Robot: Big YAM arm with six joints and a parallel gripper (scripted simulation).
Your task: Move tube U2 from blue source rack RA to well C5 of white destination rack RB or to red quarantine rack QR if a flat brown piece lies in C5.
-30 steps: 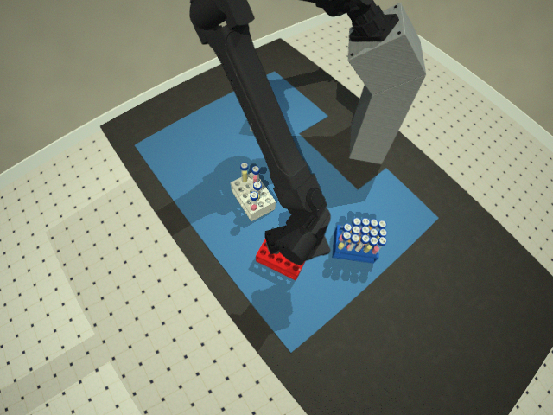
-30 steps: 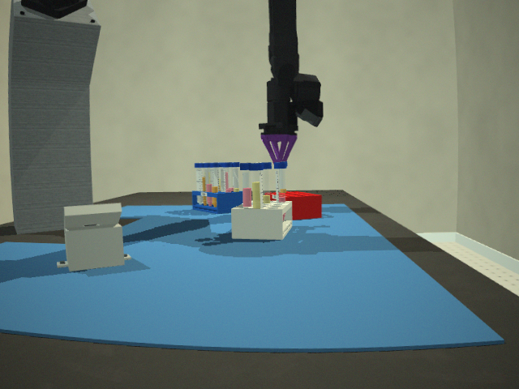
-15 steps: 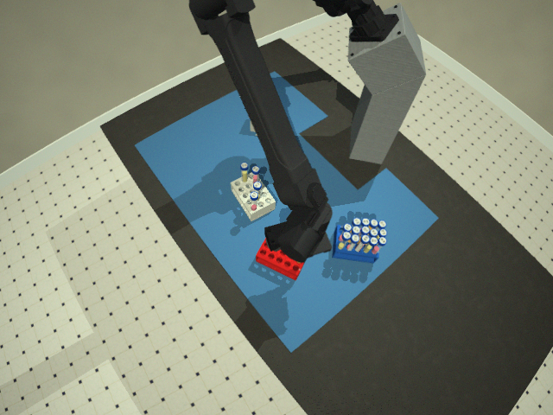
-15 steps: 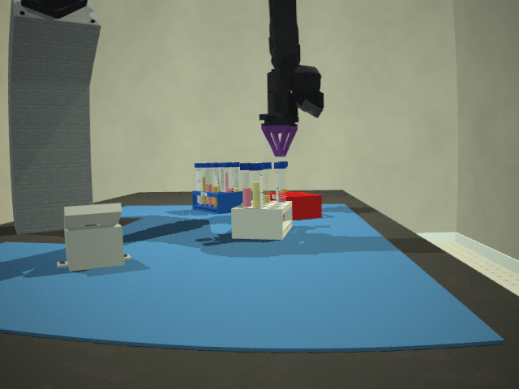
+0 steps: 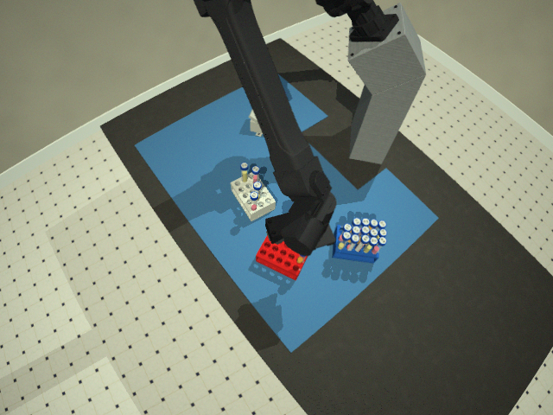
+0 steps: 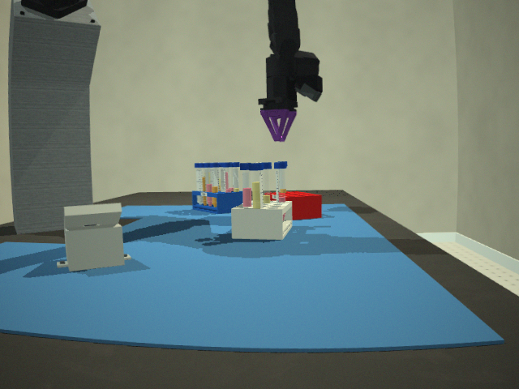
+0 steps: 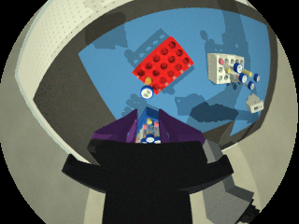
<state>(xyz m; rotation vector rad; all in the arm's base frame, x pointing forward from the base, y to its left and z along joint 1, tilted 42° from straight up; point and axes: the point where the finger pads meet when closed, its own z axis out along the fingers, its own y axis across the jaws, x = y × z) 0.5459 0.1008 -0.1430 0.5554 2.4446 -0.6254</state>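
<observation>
Your gripper (image 6: 278, 138) hangs empty, jaws slightly parted with nothing pinched. Directly below them the tube (image 6: 280, 181) stands upright in the middle well of the red rack's end row, well apart from the fingertips. The white rack (image 6: 259, 220) sits beside.

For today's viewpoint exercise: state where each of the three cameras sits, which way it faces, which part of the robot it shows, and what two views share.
Top: high above, looking down at the blue mat; arm crosses it.
Exterior: low beside the bench, facing across; gripper hangs open above the racks.
Wrist: on the arm, looking down past the gripper at the red rack.
Shared: top and exterior both show the white rack and blue rack.
</observation>
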